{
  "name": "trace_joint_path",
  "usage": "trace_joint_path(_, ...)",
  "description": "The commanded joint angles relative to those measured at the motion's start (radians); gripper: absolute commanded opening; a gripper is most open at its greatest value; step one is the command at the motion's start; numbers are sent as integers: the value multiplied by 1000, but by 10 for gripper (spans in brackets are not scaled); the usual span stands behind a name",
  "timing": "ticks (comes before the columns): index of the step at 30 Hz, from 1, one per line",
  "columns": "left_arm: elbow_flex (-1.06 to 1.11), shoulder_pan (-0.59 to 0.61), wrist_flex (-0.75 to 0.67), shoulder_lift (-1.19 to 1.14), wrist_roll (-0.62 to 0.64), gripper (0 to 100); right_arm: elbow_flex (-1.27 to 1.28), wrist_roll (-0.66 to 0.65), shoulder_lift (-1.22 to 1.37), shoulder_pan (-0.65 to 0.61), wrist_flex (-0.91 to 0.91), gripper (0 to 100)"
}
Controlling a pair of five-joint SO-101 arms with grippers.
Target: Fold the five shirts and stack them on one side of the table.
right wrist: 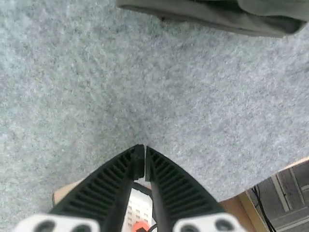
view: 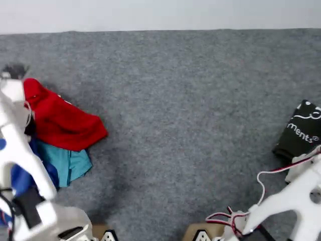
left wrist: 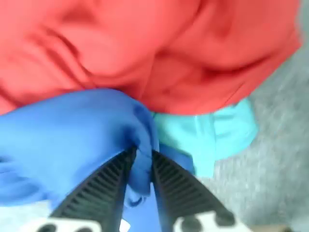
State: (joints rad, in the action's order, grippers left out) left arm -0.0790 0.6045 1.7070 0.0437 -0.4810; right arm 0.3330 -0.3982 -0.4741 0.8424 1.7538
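My left gripper (left wrist: 143, 158) is pinched tight on the blue shirt (left wrist: 63, 140); my right gripper (right wrist: 145, 151) points down, jaws pressed together.

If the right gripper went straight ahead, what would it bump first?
Probably the gray mat just past the right gripper; the dark shirt lies farther on. Depth is unclear.
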Motion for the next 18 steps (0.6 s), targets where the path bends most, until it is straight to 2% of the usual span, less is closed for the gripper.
trace_joint_path(1, -117, -106, 15, 209, 71, 2, 21, -14, -71, 7, 33, 10)
trace_joint_path(9, -334, -388, -25, 318, 229, 2, 104, -14, -134, 7, 31, 10)
trace_joint_path(13, -412, -491, -172, 316, 324, 2, 150, -15, -165, 7, 31, 10)
trace_joint_path(18, -423, -664, -404, 316, 334, 2, 222, -94, -196, 7, 28, 10)
